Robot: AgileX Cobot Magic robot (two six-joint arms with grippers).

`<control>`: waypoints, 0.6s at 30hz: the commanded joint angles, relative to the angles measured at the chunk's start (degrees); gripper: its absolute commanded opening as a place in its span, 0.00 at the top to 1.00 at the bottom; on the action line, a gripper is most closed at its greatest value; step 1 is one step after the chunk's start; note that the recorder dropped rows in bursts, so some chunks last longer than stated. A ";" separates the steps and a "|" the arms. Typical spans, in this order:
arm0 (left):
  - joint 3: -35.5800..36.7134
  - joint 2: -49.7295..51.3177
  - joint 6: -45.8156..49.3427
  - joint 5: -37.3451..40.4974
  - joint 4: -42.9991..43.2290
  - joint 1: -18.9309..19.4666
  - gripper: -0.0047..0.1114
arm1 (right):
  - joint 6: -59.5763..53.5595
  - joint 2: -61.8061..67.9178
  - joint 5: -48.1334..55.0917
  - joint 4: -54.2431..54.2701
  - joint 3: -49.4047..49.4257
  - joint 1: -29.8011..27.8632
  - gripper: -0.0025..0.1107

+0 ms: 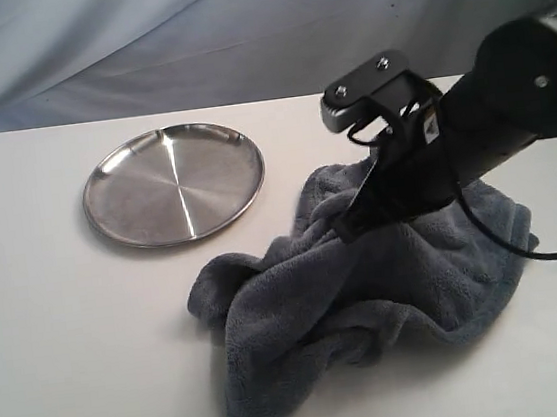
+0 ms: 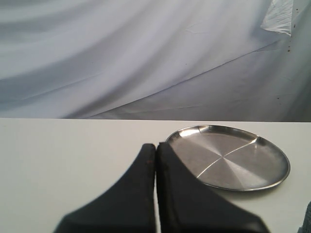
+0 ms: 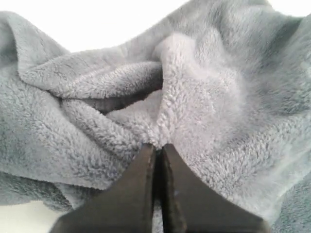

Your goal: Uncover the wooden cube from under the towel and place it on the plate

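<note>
Towel (image 1: 367,279) bunched, fold pinched in closed right pincer (image 3: 158,145); left pincer (image 2: 156,145) closed, empty, away from plate (image 2: 228,160).

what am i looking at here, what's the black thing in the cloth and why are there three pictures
This is a robot with two arms, each ending in a two-fingered claw. The wide picture comes from a camera off the arms; the other two come from wrist cameras looking along each claw. On the white table lie a shiny steel plate and a rumpled blue-grey towel. The black thing is the right arm; the right claw is shut on a fold of towel. The left claw is shut on nothing, facing the plate. No wooden cube shows.
</note>
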 commanded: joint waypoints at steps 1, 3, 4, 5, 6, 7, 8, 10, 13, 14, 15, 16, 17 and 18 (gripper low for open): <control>0.25 -0.09 -0.15 -0.12 0.04 -0.05 0.95 | 0.31 -7.65 -2.71 0.02 0.12 -0.04 0.98; 0.25 -0.09 -0.15 -0.12 0.04 -0.05 0.95 | 0.31 -10.64 -4.78 0.02 0.12 -0.04 0.98; 0.25 -0.09 -0.15 -0.12 0.04 -0.05 0.95 | 0.31 -11.94 -6.13 0.02 0.12 -0.04 0.98; 0.25 -0.09 -0.15 -0.12 0.04 -0.05 0.95 | 0.31 -13.17 -7.66 0.02 0.12 -0.04 0.98; 0.25 -0.09 -0.15 -0.12 0.04 -0.05 0.95 | 0.31 -14.05 -8.80 0.02 0.12 -0.04 0.98; 0.25 -0.09 -0.15 -0.12 0.04 -0.05 0.95 | 0.31 -15.02 -10.24 0.02 0.12 -0.04 0.98; 0.25 -0.09 -0.15 -0.12 0.04 -0.05 0.95 | 0.31 -15.92 -11.79 0.02 0.12 -0.04 0.98; 0.25 -0.09 -0.15 -0.12 0.04 -0.05 0.95 | 0.31 -17.28 -14.85 0.02 0.12 -0.04 0.98; 0.25 -0.09 -0.15 -0.12 0.04 -0.05 0.95 | 0.31 -18.82 -18.61 0.02 0.12 -0.04 0.98; 0.25 -0.09 -0.15 -0.12 0.04 -0.05 0.95 | 0.31 -19.20 -20.09 0.02 0.12 -0.04 0.98; 0.25 -0.09 -0.15 -0.12 0.04 -0.05 0.95 | 0.31 -19.33 -21.70 0.02 0.12 -0.04 0.98; 0.25 -0.09 -0.15 -0.12 0.04 -0.05 0.95 | 0.31 -19.48 -23.23 0.02 0.12 -0.18 0.98; 0.25 -0.09 -0.15 -0.12 0.04 -0.05 0.95 | 0.31 -19.48 -24.43 0.02 0.12 -0.15 0.98; 0.25 -0.09 -0.15 -0.12 0.04 -0.05 0.95 | 0.19 -19.48 -25.90 -0.16 0.12 -0.15 0.98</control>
